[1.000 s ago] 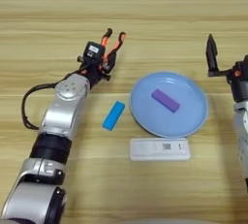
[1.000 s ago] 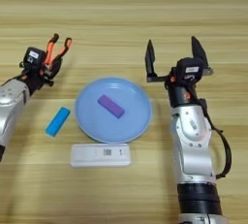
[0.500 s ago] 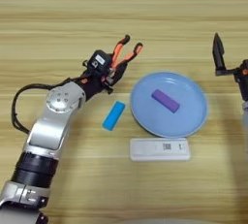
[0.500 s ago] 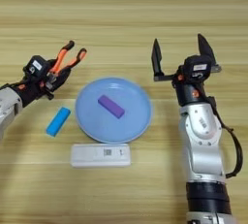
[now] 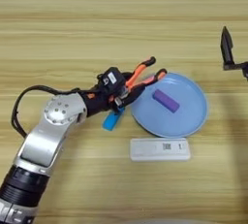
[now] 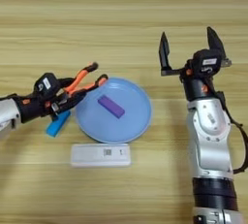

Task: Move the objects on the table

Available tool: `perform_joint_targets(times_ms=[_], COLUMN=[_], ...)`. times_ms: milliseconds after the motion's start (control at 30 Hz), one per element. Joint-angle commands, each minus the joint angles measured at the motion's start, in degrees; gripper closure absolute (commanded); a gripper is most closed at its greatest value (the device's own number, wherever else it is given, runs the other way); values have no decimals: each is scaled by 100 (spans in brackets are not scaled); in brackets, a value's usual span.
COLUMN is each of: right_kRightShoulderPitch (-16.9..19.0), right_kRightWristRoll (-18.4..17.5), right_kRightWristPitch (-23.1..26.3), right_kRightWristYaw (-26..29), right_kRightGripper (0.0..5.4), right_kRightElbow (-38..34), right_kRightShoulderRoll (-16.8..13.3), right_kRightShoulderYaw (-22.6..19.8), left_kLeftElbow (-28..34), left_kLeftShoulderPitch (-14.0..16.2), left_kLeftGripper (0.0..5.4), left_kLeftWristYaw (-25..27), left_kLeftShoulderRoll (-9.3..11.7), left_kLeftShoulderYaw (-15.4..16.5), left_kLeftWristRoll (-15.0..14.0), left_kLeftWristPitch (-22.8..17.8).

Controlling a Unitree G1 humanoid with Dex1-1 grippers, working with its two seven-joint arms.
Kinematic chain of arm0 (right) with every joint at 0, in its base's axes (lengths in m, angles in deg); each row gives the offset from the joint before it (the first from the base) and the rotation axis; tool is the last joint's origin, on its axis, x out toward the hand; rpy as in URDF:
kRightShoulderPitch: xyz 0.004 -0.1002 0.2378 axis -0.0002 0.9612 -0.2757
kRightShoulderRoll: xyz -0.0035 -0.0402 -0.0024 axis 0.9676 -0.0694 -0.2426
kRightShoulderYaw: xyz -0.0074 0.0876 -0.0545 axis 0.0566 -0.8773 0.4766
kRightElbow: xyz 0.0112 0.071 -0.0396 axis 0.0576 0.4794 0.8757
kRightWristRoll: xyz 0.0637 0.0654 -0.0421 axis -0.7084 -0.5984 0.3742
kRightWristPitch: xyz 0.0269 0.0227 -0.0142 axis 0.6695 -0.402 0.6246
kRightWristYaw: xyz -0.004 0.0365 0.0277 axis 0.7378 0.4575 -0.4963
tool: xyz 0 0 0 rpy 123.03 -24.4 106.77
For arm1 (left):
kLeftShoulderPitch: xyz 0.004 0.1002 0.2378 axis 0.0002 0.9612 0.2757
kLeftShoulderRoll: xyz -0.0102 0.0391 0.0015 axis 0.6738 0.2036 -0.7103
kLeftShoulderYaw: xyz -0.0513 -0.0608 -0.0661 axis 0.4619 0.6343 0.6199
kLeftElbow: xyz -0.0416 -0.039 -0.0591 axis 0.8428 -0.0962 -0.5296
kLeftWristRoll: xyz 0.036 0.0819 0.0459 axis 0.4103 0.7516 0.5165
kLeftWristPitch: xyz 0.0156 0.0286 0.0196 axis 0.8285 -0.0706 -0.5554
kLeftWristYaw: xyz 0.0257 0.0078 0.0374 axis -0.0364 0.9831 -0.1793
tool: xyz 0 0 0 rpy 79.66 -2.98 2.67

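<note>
My left gripper [image 5: 127, 93] is shut on the needle-nose pliers [image 5: 144, 75], whose orange-and-black handles point up and right toward the blue plate [image 5: 186, 121]. The pliers' handle tips hang over the plate's left rim. A flat purple bar [image 5: 166, 100] lies inside the plate, near its middle. My right gripper [image 6: 189, 51] stands open to the right of the plate, fingers pointing up, holding nothing.
A small blue block [image 5: 112, 120] lies on the table [image 5: 121, 24] just below my left gripper, partly covered by it. A white rectangular device [image 5: 159, 149] with a label lies below the plate.
My left arm has carried the pliers right and down, from left of the plate to its left rim. The right gripper has shifted slightly right and stays open.
</note>
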Motion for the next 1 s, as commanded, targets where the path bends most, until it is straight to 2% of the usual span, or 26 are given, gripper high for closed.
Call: perform_joint_targets(times_ms=[33,200,333,533,800,900,1000], right_kRightShoulderPitch=[-146,-138,-74,-12,192,406,600], right_kRightWristRoll=[-125,-279,-356,-742,-1678,-2096,-2300], right_kRightWristPitch=[118,202,261,515,1149,1417,1669], right_kRightWristYaw=[151,432,777,1369,2659,3331,3998], right_kRightGripper=[0,0,0,0,0,0,0], right_kRightElbow=[-145,-270,-446,-816,-1415,-1724,-1860], right_kRightShoulderRoll=[-177,-340,-502,-730,-1275,-1551,-1866], right_kRightShoulderYaw=[-66,-4,94,206,416,582,796], left_kLeftElbow=[223,362,340,332,200,219,256], left_kLeftShoulderPitch=[76,72,2,-28,-103,-112,-122], left_kLeftGripper=[310,310,310,310,310,310,310], left_kLeftWristYaw=[343,645,703,931,1267,1398,1517], left_kLeftShoulderRoll=[261,433,524,664,789,827,870], left_kLeftShoulderYaw=[-189,-268,-309,-362,-370,-362,-339], left_kLeftWristRoll=[-87,-183,-135,-204,-275,-294,-322], left_kLeftWristPitch=[-77,-112,-131,-26,122,205,260])
